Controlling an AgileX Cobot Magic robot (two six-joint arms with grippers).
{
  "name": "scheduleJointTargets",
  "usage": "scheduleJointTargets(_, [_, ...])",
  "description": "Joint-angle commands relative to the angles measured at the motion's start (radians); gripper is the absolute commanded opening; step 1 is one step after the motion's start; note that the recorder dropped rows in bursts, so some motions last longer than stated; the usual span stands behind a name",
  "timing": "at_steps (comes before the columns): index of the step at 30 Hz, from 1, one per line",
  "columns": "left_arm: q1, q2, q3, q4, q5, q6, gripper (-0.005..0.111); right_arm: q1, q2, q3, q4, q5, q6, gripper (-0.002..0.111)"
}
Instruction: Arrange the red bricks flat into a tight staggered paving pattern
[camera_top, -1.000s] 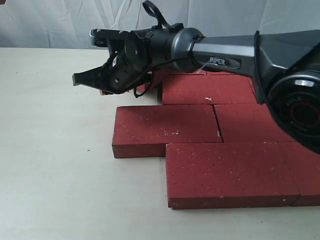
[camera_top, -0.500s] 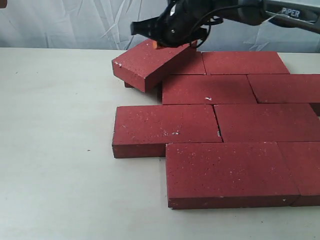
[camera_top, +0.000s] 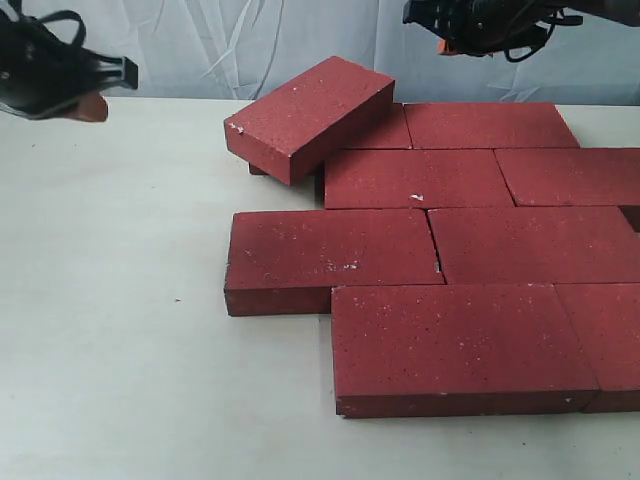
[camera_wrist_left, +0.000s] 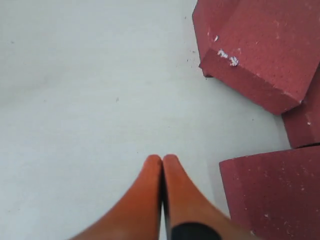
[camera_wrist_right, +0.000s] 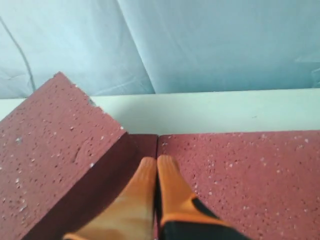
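Observation:
Several dark red bricks (camera_top: 430, 245) lie flat in staggered rows on the pale table (camera_top: 110, 320). One more brick (camera_top: 310, 115) rests tilted across the back left of the pattern, its left end overhanging. The left wrist view shows this tilted brick (camera_wrist_left: 260, 55) beside a flat brick (camera_wrist_left: 275, 195). My left gripper (camera_top: 95, 106) hovers over bare table left of the bricks, its orange fingers shut on nothing (camera_wrist_left: 162, 159). High above the back row, my right gripper (camera_top: 443, 42) is also shut and empty (camera_wrist_right: 156, 161), between the tilted brick (camera_wrist_right: 55, 145) and a flat one (camera_wrist_right: 240, 170).
A pale blue cloth backdrop (camera_top: 250, 45) hangs behind the table's far edge. Bare table stretches left of and in front of the bricks. The pattern runs out of the exterior view at the right.
My right gripper has drawn up and to the right, away from the tilted brick's back edge. The left gripper has come into view at the upper left. The bricks have stayed put.

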Motion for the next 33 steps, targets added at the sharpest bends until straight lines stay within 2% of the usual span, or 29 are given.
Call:
scheduleJointTargets(1, [-0.038,0.115,0.001,-0.025,-0.074,0.013,0.0,-0.013,0.081,-0.103,-0.002,-0.007,-0.04,-0.001])
scheduleJointTargets(3, [-0.053,0.172,-0.015,-0.035,-0.1,0.013,0.0,-0.013,0.13,-0.182,-0.002,0.023,-0.047,-0.001])
scheduleJointTargets(6, [-0.056,0.286,-0.083,-0.124,-0.146,0.01,0.0,-0.013,0.257,-0.388,-0.002,0.09,-0.06,-0.001])
scheduleJointTargets(11, [-0.056,0.401,-0.167,-0.27,-0.188,0.013,0.0,-0.014,0.401,-0.568,-0.002,0.074,-0.06,-0.001])
scheduleJointTargets(19, [-0.058,0.48,-0.225,-0.408,-0.195,0.032,0.0,-0.014,0.506,-0.651,0.086,0.051,-0.062,-0.001])
scheduleJointTargets(24, [-0.084,0.519,-0.24,-0.53,-0.218,0.121,0.0,-0.018,0.542,-0.674,0.247,0.043,-0.131,-0.001])
scheduleJointTargets(30, [-0.1,0.541,-0.24,-0.593,-0.278,0.122,0.0,-0.055,0.544,-0.683,0.369,0.047,-0.172,-0.001])
scheduleJointTargets(33, [-0.103,0.561,-0.24,-0.64,-0.312,0.122,0.0,-0.066,0.544,-0.683,0.435,0.081,-0.252,-0.001])
